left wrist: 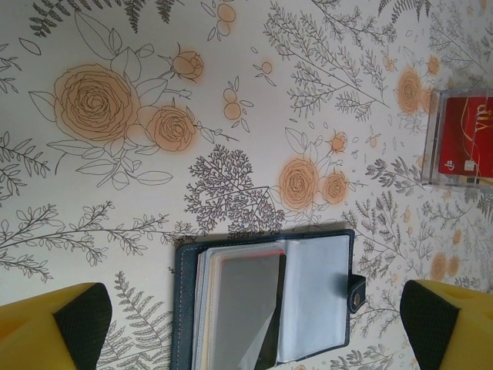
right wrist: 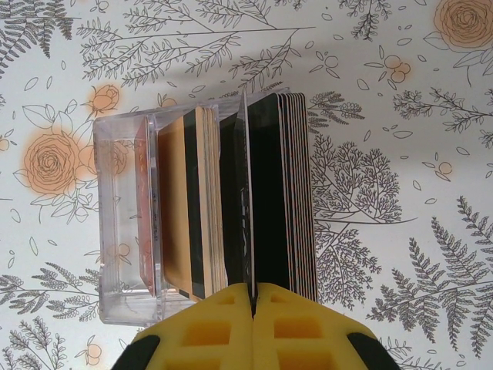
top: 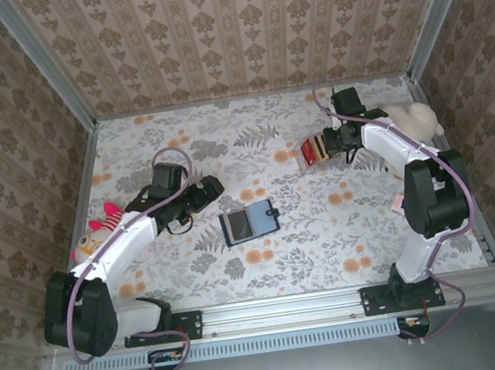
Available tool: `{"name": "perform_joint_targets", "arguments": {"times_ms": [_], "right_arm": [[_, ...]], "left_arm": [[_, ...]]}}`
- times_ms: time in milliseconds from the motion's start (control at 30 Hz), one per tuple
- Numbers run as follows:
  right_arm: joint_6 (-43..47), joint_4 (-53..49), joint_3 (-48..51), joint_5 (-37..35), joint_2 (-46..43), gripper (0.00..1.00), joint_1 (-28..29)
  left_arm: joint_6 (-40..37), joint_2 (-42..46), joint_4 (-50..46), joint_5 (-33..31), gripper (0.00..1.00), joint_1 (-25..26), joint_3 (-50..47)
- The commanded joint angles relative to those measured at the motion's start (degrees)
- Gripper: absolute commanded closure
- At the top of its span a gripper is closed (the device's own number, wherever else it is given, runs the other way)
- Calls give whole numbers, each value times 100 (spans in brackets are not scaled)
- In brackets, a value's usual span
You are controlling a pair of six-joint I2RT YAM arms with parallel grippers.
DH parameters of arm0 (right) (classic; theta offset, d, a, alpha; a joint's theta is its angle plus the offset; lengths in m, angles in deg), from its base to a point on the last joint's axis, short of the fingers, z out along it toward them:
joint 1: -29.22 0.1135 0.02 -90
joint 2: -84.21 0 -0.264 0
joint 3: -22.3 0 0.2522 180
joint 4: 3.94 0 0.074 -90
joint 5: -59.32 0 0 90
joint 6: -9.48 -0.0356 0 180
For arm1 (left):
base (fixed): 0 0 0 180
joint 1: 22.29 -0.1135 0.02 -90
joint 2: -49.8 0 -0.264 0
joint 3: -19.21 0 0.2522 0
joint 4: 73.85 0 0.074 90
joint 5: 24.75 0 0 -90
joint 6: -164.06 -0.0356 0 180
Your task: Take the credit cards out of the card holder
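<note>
The navy card holder [top: 250,222] lies open on the floral table, its tab to the right. In the left wrist view the card holder [left wrist: 185,308] shows clear sleeves with a grey credit card [left wrist: 243,301] in the top one. My left gripper [top: 203,191] hovers just left of it, open, its fingers [left wrist: 77,320] wide on either side. My right gripper [top: 331,142] is at the back right, shut on a thin credit card [right wrist: 248,193] seen edge-on. That card stands among several others in a clear plastic box [right wrist: 119,231].
The clear box [left wrist: 462,139] shows a red card at its face. A pink and yellow plush toy [top: 102,224] lies by the left arm. A cream object [top: 417,122] sits at the right wall. Metal frame rails and patterned walls close in the table.
</note>
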Motion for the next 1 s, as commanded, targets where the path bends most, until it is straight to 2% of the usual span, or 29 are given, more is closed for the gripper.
{"name": "perform_joint_targets", "arguments": {"times_ms": [0,633,733,967], "right_arm": [[-56,-175,-137,-78,166,98,-15],[71,-176,-190,-392,421,97,108],[93,-174,-182,-434,383,94,117],[-54,-239,-216,-298,118,81,135]], "left_arm": [[-119,-25,51,70,0,-52,75],[-151,11,61,106,0,-81,-12],[-151,11,62,118,0,-85,-24],[-160,28,77,173,0,-88,-13]]}}
